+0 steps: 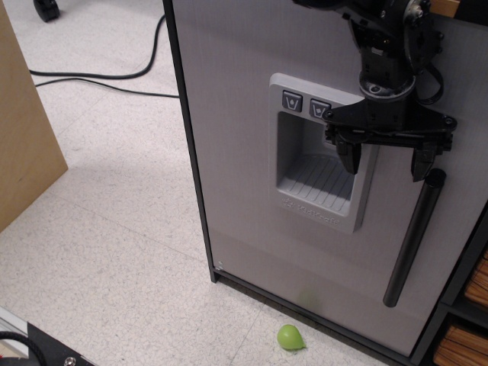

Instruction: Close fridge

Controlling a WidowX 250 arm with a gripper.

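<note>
The fridge [244, 152] fills the middle and right of the view. Its light grey door faces me, nearly flush with the black body. The dispenser recess [316, 156] with its buttons sits mid-door, and the black bar handle [414, 238] runs down the right side. My gripper [386, 162] is open and empty, right in front of the door. Its left finger [350, 156] hangs over the recess's right edge and its right finger [422, 162] is just above the handle's top end. Whether it touches the door is unclear.
A small green object [290, 337] lies on the speckled floor in front of the fridge's base. Black cables [114, 76] run across the floor at the top left. A wooden panel [23, 137] stands at the left edge. Shelves [465, 313] show at the lower right.
</note>
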